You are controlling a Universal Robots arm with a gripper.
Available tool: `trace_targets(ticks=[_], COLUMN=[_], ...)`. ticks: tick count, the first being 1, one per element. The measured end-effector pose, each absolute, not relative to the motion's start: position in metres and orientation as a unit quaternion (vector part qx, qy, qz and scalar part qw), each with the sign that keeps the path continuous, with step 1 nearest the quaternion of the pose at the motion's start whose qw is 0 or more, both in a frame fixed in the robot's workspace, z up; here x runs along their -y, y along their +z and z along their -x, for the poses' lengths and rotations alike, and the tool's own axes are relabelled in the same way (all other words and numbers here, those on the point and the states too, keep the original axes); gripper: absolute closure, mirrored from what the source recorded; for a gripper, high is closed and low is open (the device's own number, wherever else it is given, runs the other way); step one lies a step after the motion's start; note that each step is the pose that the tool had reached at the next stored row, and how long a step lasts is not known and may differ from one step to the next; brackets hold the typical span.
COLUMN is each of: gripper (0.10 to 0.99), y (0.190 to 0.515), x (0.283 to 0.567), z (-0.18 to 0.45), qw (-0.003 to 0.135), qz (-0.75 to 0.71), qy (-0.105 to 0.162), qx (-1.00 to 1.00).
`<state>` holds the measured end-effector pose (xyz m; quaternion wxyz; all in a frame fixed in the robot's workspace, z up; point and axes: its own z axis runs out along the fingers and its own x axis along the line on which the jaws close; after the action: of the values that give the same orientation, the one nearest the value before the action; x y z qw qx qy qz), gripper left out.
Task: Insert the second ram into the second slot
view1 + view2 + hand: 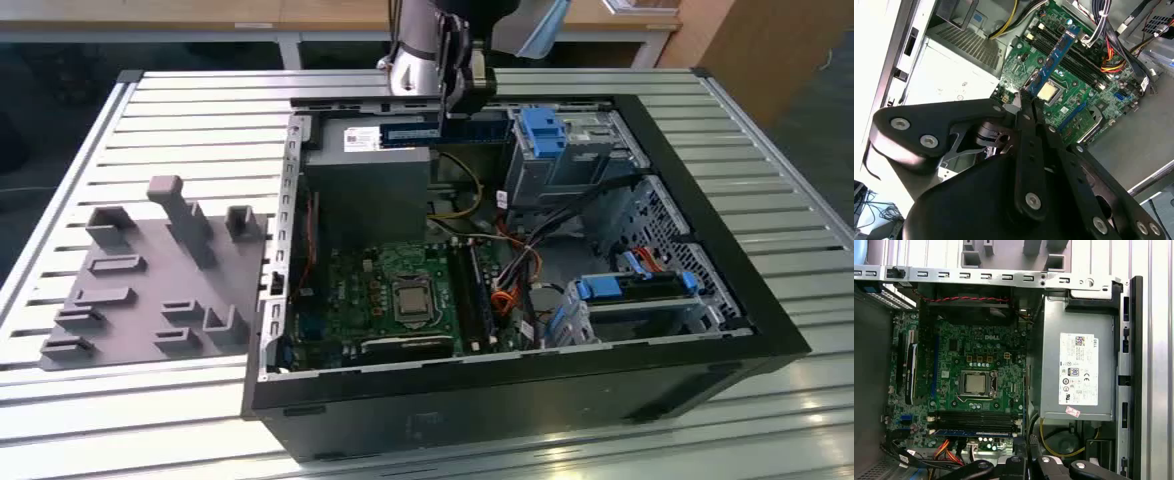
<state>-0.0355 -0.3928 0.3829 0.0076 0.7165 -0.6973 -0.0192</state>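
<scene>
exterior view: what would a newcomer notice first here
An open black case sits on the slatted table, its green motherboard bare. Above its far end the gripper holds a blue ram level over the power supply. A grey fixture lies at the exterior view's left.

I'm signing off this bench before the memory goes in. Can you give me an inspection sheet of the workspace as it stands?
Surface: slatted metal table, carrying the open computer case.
Job's things: second ram, held in the air above the open case, not in a slot.
Clutter: grey fixture plate with upright pegs, on the exterior view's left of the case.
Grippers: gripper shut on the second ram.
Cables: red, orange and yellow bundle beside the memory slots; black cables crossing the inside of the case.
Surroundings: wooden furniture behind the table.
</scene>
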Motion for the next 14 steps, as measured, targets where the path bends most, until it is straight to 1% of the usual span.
trace_targets(ticks=[14], gripper=[0.949], y=[0.3829], x=[0.3957], z=[0.0355], qw=[0.008], qz=[-0.716], qy=[-0.019], qx=[0.697])
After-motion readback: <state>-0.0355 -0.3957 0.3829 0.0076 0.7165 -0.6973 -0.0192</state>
